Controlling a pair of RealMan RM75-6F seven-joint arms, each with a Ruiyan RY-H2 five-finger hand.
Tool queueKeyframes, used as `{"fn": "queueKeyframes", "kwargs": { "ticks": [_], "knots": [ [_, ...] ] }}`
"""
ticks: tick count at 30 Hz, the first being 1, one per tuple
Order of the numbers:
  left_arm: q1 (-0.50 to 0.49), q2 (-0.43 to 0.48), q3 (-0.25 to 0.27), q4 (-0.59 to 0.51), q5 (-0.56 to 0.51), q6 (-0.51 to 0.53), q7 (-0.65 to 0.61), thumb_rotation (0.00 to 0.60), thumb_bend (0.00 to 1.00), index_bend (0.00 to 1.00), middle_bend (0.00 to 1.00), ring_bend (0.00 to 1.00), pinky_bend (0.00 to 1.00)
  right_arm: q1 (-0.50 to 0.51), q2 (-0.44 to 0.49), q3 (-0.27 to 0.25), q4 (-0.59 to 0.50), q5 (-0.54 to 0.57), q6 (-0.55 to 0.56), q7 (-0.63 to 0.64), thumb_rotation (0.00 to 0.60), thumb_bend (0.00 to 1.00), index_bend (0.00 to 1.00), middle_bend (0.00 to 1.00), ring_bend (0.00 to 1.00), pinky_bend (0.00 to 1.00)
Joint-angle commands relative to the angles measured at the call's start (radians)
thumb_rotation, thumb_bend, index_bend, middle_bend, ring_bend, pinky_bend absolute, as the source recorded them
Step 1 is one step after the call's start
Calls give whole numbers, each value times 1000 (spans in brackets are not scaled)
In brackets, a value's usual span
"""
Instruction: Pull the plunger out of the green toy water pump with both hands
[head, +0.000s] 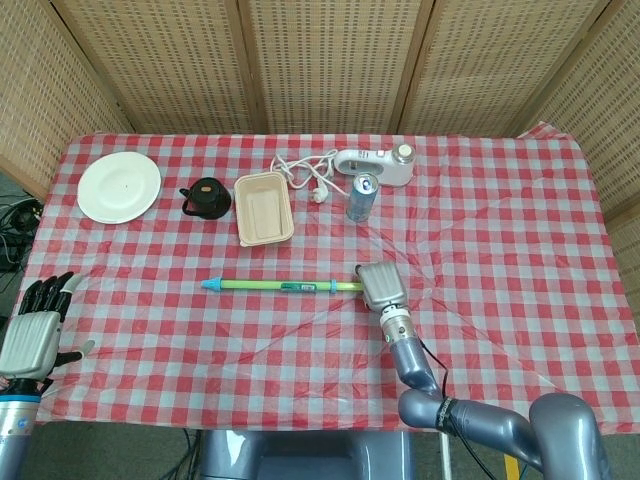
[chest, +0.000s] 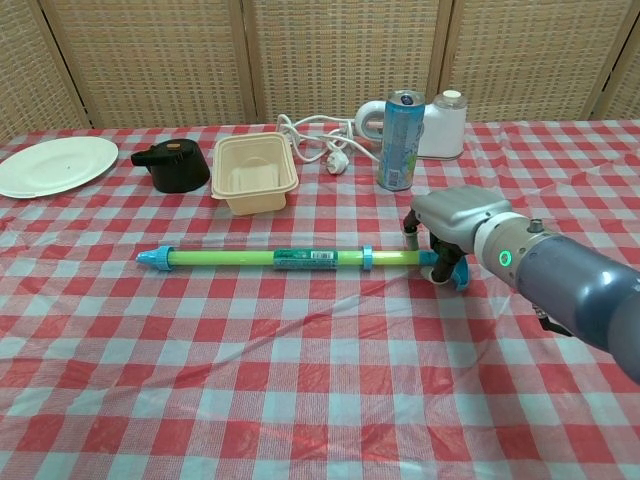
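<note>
Right hand (chest: 447, 240) low over the table, fingers curled down; left hand (head: 34, 332) off-table, fingers extended.

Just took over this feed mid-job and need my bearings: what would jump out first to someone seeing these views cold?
The long green toy water pump lies across the middle of the checked table, with the right hand closed over its blue handle end. The left hand hangs off the table's near left corner, holding nothing. A blue can stands upright just behind the right hand.
</note>
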Motion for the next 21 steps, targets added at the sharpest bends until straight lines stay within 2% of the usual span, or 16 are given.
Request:
{"fn": "queueKeyframes", "kwargs": {
  "ticks": [1, 10, 15, 21],
  "knots": [
    [-1, 0, 0, 0, -1, 0, 1, 600, 180, 0, 0, 0, 0, 1, 0, -5, 6, 1, 0, 8, 600, 551, 572, 1000, 1000, 691],
    [-2, -1, -1, -2, -4, 1, 4, 600, 182, 0, 0, 0, 0, 0, 12, -11, -8, -30, 10, 59, 600, 564, 796, 1000, 1000, 692],
    [-6, 5, -5, -22, -8, 3, 14, 600, 185, 0, 0, 0, 0, 0, 44, -4, -57, -53, 11, 98, 600, 563, 810, 1000, 1000, 691],
    [-27, 39, -27, -84, -17, -3, 57, 600, 187, 0, 0, 0, 0, 8, 116, 27, -173, -15, -9, 115, 600, 563, 816, 1000, 1000, 691]
  ]
}}
